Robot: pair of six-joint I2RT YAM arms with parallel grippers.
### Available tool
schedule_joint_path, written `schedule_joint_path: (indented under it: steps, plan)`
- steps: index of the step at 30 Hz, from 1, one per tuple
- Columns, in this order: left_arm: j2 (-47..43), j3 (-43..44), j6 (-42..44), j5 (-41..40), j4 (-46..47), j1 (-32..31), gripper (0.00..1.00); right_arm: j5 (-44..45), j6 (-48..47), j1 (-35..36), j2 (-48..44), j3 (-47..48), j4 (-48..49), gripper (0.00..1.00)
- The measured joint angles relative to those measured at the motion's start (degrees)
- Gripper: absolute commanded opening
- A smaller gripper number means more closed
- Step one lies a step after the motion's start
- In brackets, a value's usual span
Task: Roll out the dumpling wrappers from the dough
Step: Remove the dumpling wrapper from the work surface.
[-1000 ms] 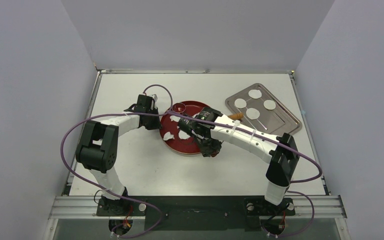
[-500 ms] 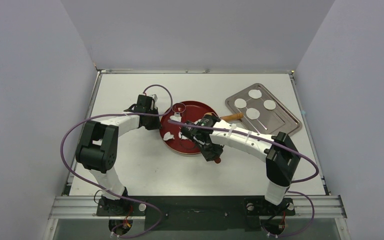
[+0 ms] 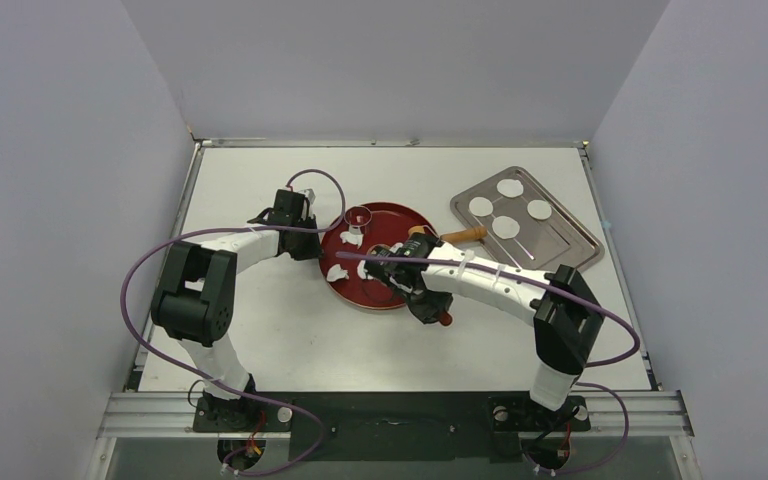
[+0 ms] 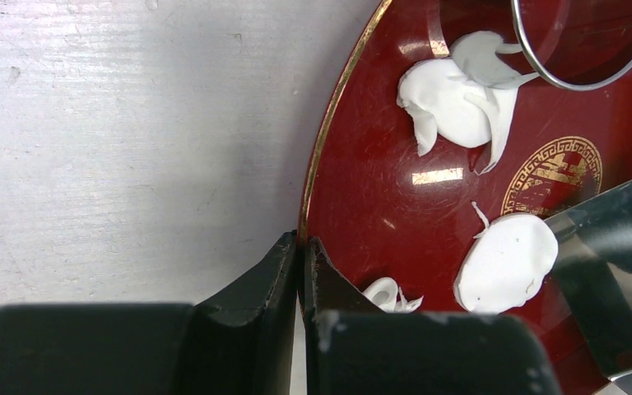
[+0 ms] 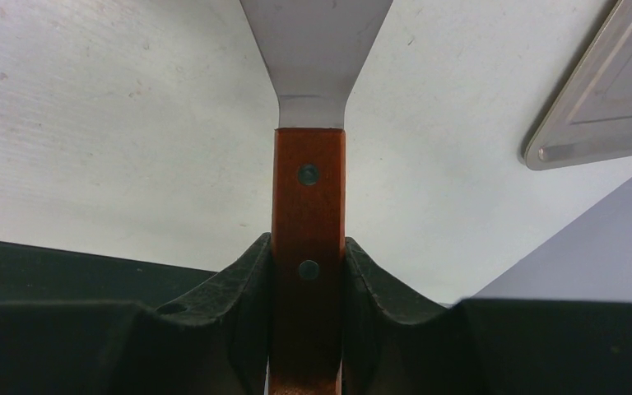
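Spatula [image 5: 309, 177] held at the plate [image 4: 327, 140]
The right fingers [image 5: 262, 255] clamped its wooden handle; the left fingers [image 4: 286, 267] pinched shut on the plate's rim, ragged dough [image 4: 457, 90] inside. Farther off, four wrappers [image 3: 505, 227] sat on the tray [image 3: 560, 240]. A steep blade might tear the soft dough.

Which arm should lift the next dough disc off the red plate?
Right: its jaws clamp the spatula, blade beside a dough disc on the red plate. Left jaws are shut on the plate's rim, likely steadying it.
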Motion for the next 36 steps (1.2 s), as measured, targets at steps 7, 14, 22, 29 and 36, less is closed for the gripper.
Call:
schedule_joint_path:
  steps: [7, 14, 22, 29, 36]
  plan:
    - [0.0, 0.0, 0.2, 0.3, -0.1, 0.0, 0.0, -1.8, -0.7, 1.9, -1.9, -0.1, -3.1, 0.0]
    - [0.0, 0.0, 0.4, 0.5, -0.1, 0.0, 0.0, -3.7, -1.7, 2.3, -2.4, -0.2, -3.9, 0.0]
    - [-0.4, -0.3, 0.5, 0.7, 0.0, 0.0, 0.0, -4.7, -0.8, -0.4, -0.4, -0.1, -3.6, 0.0]
    - [-0.4, -0.3, 0.5, 0.9, 0.0, 0.0, 0.0, -5.2, 0.4, -1.4, 3.0, 2.6, -4.1, 0.0]
    - [-0.4, -0.5, 0.5, 0.9, 0.0, 0.0, 0.0, -5.3, 0.5, -1.3, 5.5, 5.9, -4.1, 0.0]
